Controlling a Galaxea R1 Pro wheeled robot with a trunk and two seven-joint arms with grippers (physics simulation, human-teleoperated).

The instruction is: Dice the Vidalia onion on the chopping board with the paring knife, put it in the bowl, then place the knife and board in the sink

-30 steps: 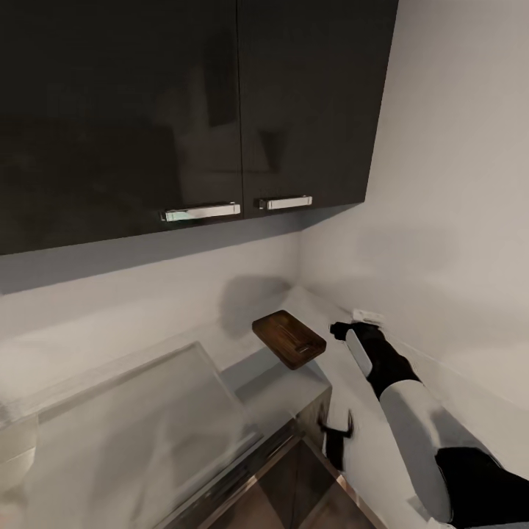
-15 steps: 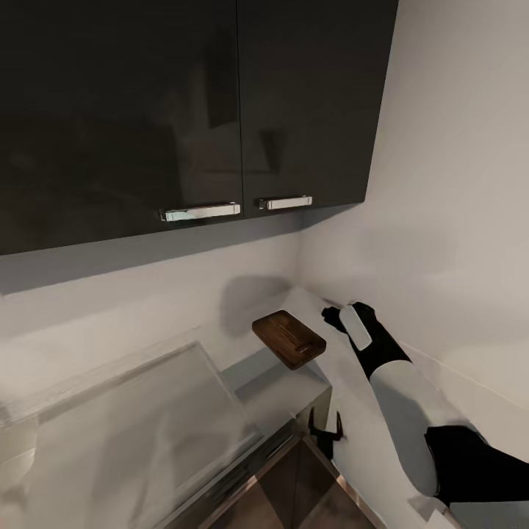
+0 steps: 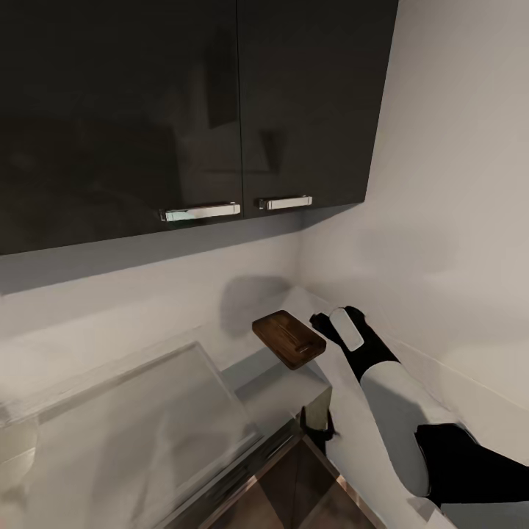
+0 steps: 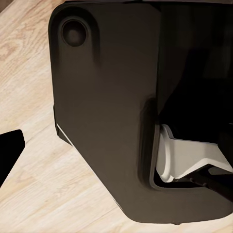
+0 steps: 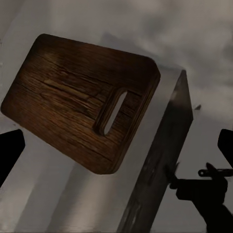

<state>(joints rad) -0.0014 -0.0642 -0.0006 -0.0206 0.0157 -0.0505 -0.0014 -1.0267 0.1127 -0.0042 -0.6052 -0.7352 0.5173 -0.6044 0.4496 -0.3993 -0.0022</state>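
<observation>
The dark-brown chopping board (image 3: 289, 339) lies on the glossy grey countertop (image 3: 345, 411) in the corner by the wall, with nothing on it. My right gripper (image 3: 321, 323) hovers just right of the board's near end. In the right wrist view the board (image 5: 82, 109) with its slot handle sits between and ahead of my right gripper (image 5: 116, 150), which is open, its dark fingertips (image 5: 9, 158) spread to the frame edges. The left gripper hangs low beside the robot's dark base (image 4: 111, 107) above the wood floor, one fingertip (image 4: 9, 150) showing. The onion, paring knife, bowl and sink are out of view.
Dark wall cabinets (image 3: 184, 110) with chrome handles hang over the countertop. A large glossy flat panel (image 3: 125, 433) lies left of the board. White walls (image 3: 441, 220) close the corner behind and right. The countertop's edge (image 5: 162, 160) drops to dark cabinet fronts.
My right arm has swung left along the countertop, bringing its gripper from near the right wall up close to the board. The board has not moved.
</observation>
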